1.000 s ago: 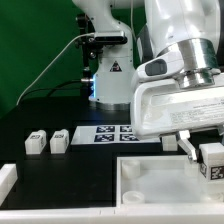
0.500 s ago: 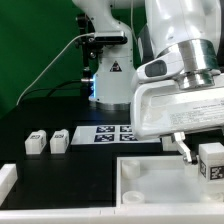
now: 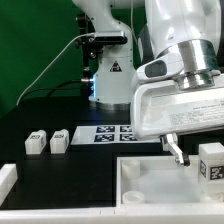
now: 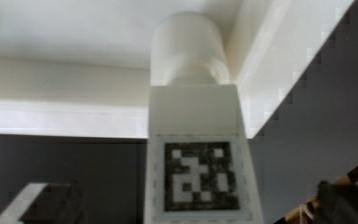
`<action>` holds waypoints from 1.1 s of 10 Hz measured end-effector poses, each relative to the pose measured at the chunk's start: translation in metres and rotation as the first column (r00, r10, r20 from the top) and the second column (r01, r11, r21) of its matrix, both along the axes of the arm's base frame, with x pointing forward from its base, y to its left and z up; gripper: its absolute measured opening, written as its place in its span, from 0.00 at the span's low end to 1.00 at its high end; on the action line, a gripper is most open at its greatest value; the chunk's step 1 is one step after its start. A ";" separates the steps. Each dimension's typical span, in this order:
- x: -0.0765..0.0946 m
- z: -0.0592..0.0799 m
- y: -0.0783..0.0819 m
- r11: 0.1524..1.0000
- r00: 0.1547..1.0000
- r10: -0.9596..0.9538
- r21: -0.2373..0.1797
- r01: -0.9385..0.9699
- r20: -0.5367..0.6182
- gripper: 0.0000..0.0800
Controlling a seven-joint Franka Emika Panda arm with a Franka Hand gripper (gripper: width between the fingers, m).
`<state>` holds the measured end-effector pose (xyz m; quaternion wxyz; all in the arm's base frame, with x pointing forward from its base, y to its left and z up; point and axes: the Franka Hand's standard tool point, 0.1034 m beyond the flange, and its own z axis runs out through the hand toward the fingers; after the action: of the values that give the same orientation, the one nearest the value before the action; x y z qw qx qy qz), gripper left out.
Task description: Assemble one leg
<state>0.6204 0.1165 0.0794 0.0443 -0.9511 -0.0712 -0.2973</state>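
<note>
While the white arm [image 3: 180,60] fills the exterior view's right, the tool [image 3: 202,155] hangs low over the near corner of the large white tray-like part [image 3: 150,178] on that same side, its jaws spread wide and gripping nothing. One dark finger [image 3: 176,150] shows, with a clear gap between it and the leg [image 3: 212,162]. The other finger is lost at the picture's edge. The leg stands upright between the jaws with its tag turned to the near side. Whether its base rests on the tray-like part cannot be told. In the wrist view the leg [image 4: 197,150] runs through the middle of the picture, tag toward the camera. Its rounded end shows against the white of the tray-like part [image 4: 51,40], and blurred dark shapes lie well off to either side. Two more legs [image 3: 60,141] sit side by side on the black table [image 3: 30,120] at the exterior view's left. The marker board [image 3: 105,132] lies flat between them and the arm.
</note>
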 end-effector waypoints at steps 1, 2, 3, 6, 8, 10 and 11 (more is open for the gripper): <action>0.000 0.000 0.000 1.000 1.000 0.000 0.000 0.000 0.000 0.81; 0.000 0.000 0.000 1.000 1.000 0.000 0.000 0.000 0.000 0.81; 0.000 0.000 0.000 1.000 1.000 0.000 0.000 0.000 0.000 0.81; 0.000 0.026 -0.001 1.000 0.995 0.013 -0.004 -0.013 -0.101 0.81; -0.002 0.026 0.000 1.000 0.982 0.014 -0.001 -0.014 -0.189 0.81; -0.002 0.026 0.000 1.000 0.982 0.014 -0.001 -0.014 -0.189 0.81; -0.002 0.026 0.000 1.000 0.982 0.014 -0.001 -0.014 -0.189 0.81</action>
<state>0.6180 0.1165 0.1057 0.0518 -0.9745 -0.0736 -0.2054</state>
